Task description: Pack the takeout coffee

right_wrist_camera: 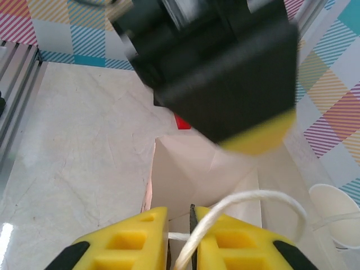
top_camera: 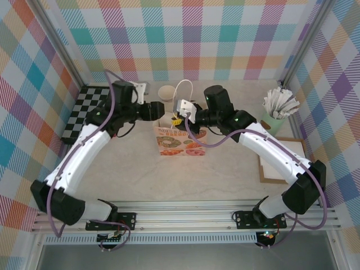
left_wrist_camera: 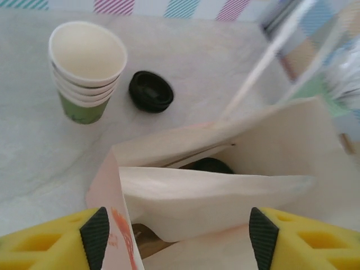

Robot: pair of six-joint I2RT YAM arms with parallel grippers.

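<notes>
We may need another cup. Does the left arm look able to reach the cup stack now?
Probably yes: the left gripper is open, and the cup stack stands uncovered beyond the paper bag, which the arm would have to pass over.

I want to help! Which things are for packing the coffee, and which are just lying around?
For the job: paper bag; dark round lid inside it, likely the coffee.
Just lying about: stacked cups; loose black lid; cup of sticks; checkerboard.

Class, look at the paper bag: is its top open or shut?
Open. The bag stands with its mouth spread, and a dark thing shows down inside it.
</notes>
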